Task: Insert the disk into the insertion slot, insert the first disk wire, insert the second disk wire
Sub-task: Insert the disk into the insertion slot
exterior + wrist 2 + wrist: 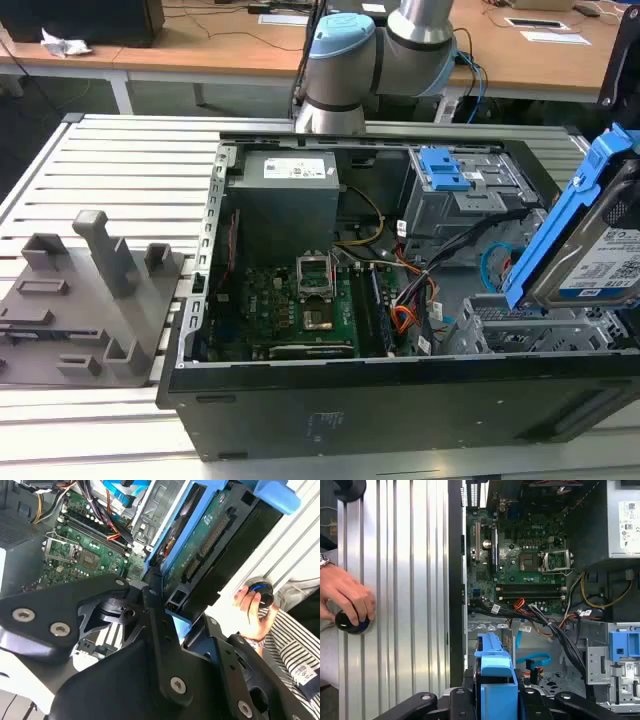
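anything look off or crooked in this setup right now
The disk, held by the gripper, hangs steeply tilted above the insertion slot, not in it. A person's hand rests on a dark knob on the slatted table beside the case.

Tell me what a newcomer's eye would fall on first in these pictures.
The disk in its bright blue carrier, tilted in the claw above the insertion slot at the exterior view's right. Next, the green motherboard in the middle of the open computer case. In the first wrist view, a person's hand rests on a round black knob on the slatted table.
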You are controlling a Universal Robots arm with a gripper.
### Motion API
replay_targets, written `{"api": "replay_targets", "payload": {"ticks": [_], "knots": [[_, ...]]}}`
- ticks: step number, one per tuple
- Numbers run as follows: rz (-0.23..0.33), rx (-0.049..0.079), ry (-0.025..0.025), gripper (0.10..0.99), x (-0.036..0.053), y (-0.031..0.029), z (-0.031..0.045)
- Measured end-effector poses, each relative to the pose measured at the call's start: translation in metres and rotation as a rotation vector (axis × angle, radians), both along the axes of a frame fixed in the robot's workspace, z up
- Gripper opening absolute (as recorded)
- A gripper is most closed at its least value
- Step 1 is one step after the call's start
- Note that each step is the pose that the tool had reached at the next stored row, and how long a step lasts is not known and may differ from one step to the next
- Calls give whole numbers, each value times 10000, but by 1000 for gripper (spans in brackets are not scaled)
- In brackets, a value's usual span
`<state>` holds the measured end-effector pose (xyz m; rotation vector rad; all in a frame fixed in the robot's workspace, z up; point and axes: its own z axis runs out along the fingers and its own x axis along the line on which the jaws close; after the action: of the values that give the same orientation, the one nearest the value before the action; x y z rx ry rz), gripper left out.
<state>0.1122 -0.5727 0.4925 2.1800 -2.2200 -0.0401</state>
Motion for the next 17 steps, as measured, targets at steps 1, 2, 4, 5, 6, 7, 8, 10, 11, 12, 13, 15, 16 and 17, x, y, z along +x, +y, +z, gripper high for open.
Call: {"api": "replay_targets", "payload": {"ticks": [1,2,4,5,6,7,8,10,11,12,13,15,16,17], "knots": [[0,1,0,365,0,0,-55],[0,0,0,365,0,0,-116],[0,-1,0,365,0,0,-191],[0,-2,0,365,0,1,-232],[0,0,0,365,0,4,-265],[0,1,0,365,1,18,-286],[0,-2,0,365,1,41,-297],[0,-1,0,365,2,81,-307],[-2,0,0,365,6,121,-316],[1,-1,0,365,15,142,-326],[-1,1,0,365,18,146,-342],[0,-1,0,365,21,149,-394],[0,-1,0,365,21,158,-404],[0,-1,0,365,21,179,-415]]}}
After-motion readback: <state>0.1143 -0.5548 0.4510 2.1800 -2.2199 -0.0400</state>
